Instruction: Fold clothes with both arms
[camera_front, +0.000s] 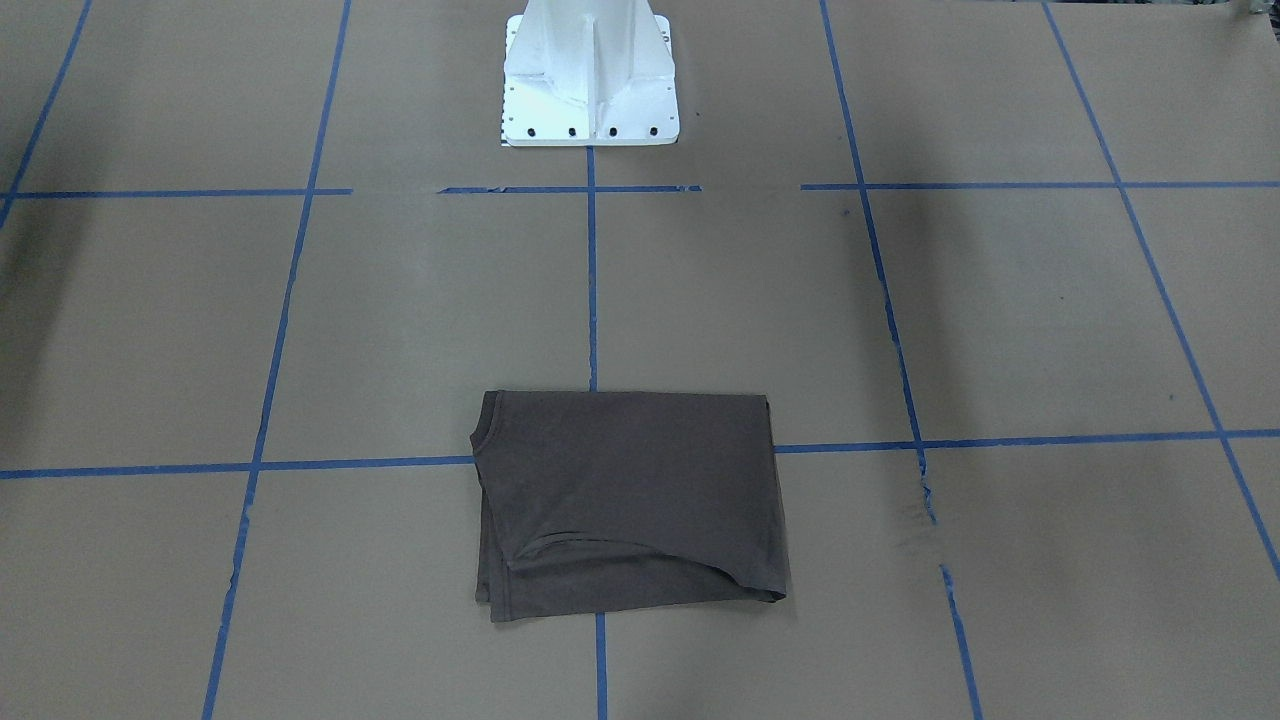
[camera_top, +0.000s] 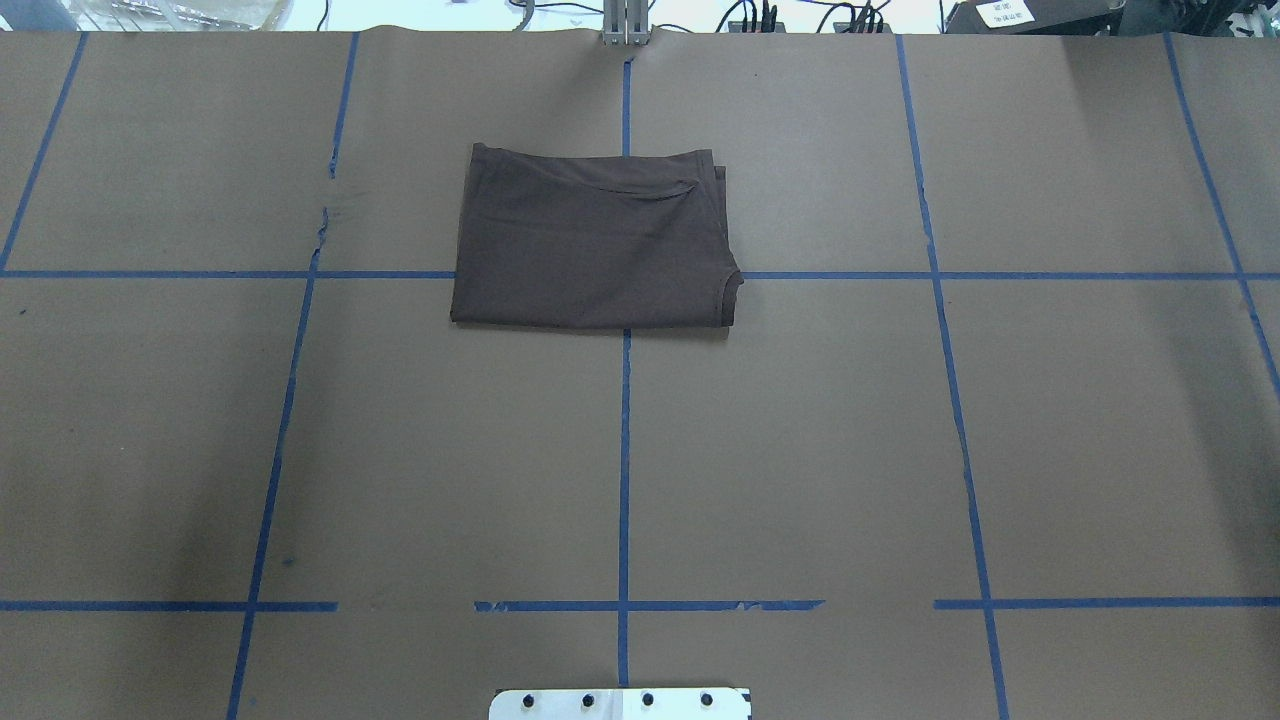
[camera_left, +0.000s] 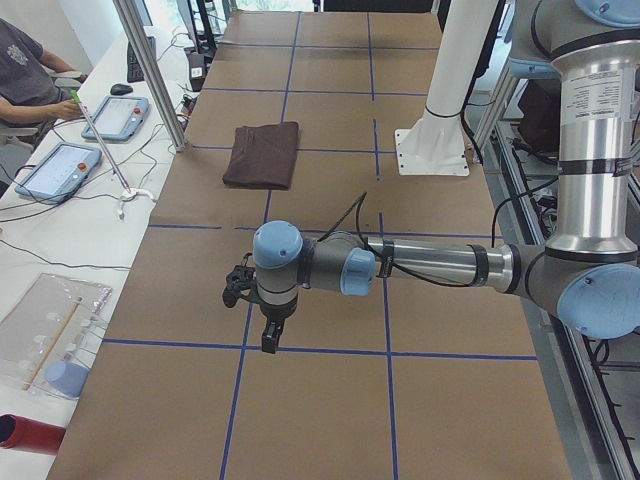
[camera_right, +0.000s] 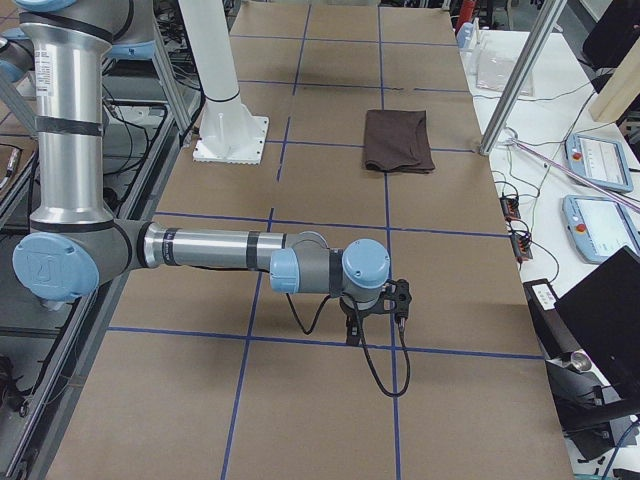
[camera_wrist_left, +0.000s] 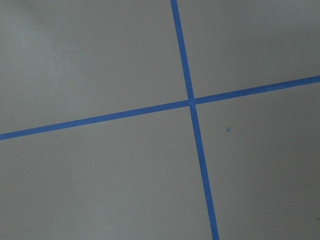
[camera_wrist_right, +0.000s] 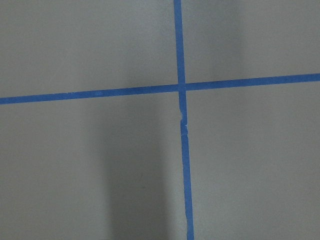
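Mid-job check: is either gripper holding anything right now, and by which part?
Nothing is held. The folded T-shirt lies alone on the table; the left gripper and right gripper hang well away from it, with no cloth on either.

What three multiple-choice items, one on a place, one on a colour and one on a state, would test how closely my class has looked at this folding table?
1. Where does the T-shirt lie on the table?
A. Against the white pedestal
B. Across the centre tape line, in the far half of the overhead view
C. At a corner of the table

2. What colour are the tape lines?
A. Red
B. Yellow
C. Blue

3. In what state is the T-shirt?
A. Folded into a rough rectangle
B. Spread flat with both sleeves out
C. Hanging from an arm

Key:
1 B: the overhead view shows it straddling the centre line near the far edge.
2 C: every grid line is blue.
3 A: layered edges show along its sides, and no sleeve sticks out.
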